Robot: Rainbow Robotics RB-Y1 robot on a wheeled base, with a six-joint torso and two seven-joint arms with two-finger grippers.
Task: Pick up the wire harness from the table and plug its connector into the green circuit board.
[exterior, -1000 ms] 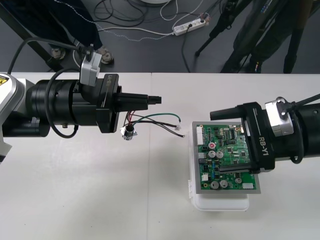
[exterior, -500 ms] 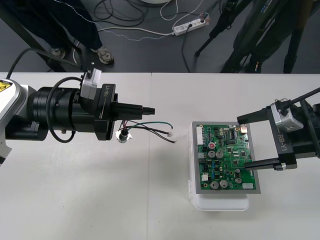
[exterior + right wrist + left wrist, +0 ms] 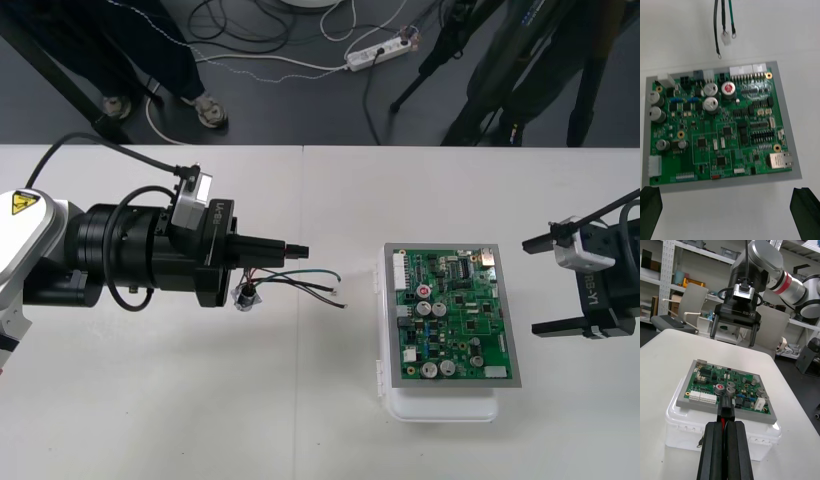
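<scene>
Left gripper (image 3: 298, 247) reached level toward the green board (image 3: 450, 315), pinching the harness (image 3: 300, 278) by its plug (image 3: 725, 408), wires dangling right under it. Right gripper (image 3: 532, 286) hung beside the board, fingers (image 3: 649, 210) spread wide.

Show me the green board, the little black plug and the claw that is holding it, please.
green circuit board (image 3: 450, 315), front view, middle of its green face.
left claw (image 3: 725, 423), left wrist view, midway between its shut tips.
black plug (image 3: 725, 409), left wrist view, its body sticking out of the claw.
</scene>
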